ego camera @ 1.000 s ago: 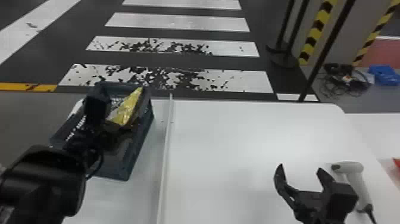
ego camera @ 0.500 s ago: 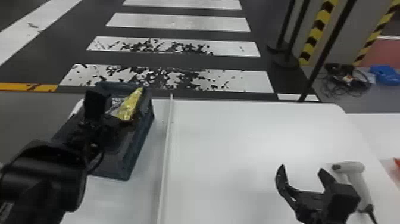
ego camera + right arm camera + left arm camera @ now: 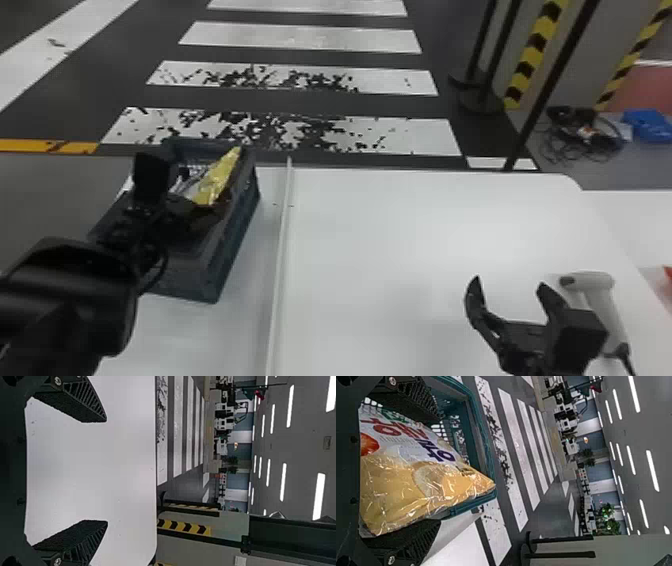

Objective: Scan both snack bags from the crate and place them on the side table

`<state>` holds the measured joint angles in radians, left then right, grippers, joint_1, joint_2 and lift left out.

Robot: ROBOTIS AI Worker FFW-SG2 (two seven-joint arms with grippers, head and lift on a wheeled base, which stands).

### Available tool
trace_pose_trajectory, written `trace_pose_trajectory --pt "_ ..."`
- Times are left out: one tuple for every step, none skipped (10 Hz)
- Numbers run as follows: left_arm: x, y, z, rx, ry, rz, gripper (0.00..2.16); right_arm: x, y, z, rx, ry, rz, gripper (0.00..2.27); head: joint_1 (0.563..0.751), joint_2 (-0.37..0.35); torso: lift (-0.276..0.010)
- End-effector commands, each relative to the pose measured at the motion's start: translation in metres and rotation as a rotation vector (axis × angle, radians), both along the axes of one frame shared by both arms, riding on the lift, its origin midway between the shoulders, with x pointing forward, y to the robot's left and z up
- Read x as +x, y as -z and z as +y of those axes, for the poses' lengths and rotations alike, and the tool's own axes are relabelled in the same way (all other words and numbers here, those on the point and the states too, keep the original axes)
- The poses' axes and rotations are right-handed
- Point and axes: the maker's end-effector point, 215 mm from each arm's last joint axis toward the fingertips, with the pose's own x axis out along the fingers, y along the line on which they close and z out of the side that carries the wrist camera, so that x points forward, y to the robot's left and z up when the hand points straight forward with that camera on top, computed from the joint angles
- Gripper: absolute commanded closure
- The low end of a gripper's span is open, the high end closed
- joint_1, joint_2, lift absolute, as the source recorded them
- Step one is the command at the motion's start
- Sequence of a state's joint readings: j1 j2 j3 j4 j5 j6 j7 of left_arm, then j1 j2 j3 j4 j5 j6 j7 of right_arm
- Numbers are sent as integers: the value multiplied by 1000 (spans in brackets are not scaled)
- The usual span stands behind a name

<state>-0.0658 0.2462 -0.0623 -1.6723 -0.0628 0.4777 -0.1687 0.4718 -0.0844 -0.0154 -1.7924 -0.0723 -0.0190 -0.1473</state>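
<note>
Snack bag [image 3: 415, 483], shiny, white and yellow with red and purple lettering, lies in the dark blue-green plastic crate [image 3: 235, 240] at the left of the head view, its yellow corner slanting up toward the crate's far side. The crate, with perforated walls, sits on the white table [image 3: 425, 230], left of a narrow raised white strip [image 3: 280, 280].

The left gripper [image 3: 180, 212] is at the crate, its black arm coming in from the lower left of the head view. Its jaws stand wide, one on either side of the bag, as the left wrist view shows; the bag fills much of the space between them.

The right gripper [image 3: 508, 283] is over the table in the lower right of the head view, its jaws wide with nothing between them. Just beside it, partly covered by it, a pale handheld scanner [image 3: 595, 285] with a dark cable [image 3: 625, 360] lies on the table.

Beyond the table, white crosswalk stripes [image 3: 420, 137] cross the dark floor. In the upper right are a slanting black pole [image 3: 550, 80], yellow-and-black hazard stripes [image 3: 535, 45], tangled black cables [image 3: 565, 150] and a blue object [image 3: 647, 125] on the floor.
</note>
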Motion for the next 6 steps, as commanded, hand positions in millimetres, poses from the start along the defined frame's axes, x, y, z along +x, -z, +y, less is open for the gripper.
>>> trace_pose_trajectory --pt "-3 1 12 8 -15 9 93 0 0 0 1 0 0 76 695 -19 -95" --pt "-3 -4 17 12 -20 3 93 0 0 0 1 0 0 76 695 -10 -95" --pt "-4 -3 20 14 -23 5 93 0 0 0 1 0 0 76 695 -7 -95" --pt "-4 -2 24 19 -26 6 100 0 0 0 0 0 0 76 695 -1 -95" --pt "-4 -3 23 18 -24 5 235 1 1 -1 0 0 3 76 695 5 -95" --pt "-4 -2 23 18 -24 8 407 0 2 -1 0 0 4 76 695 7 -95"
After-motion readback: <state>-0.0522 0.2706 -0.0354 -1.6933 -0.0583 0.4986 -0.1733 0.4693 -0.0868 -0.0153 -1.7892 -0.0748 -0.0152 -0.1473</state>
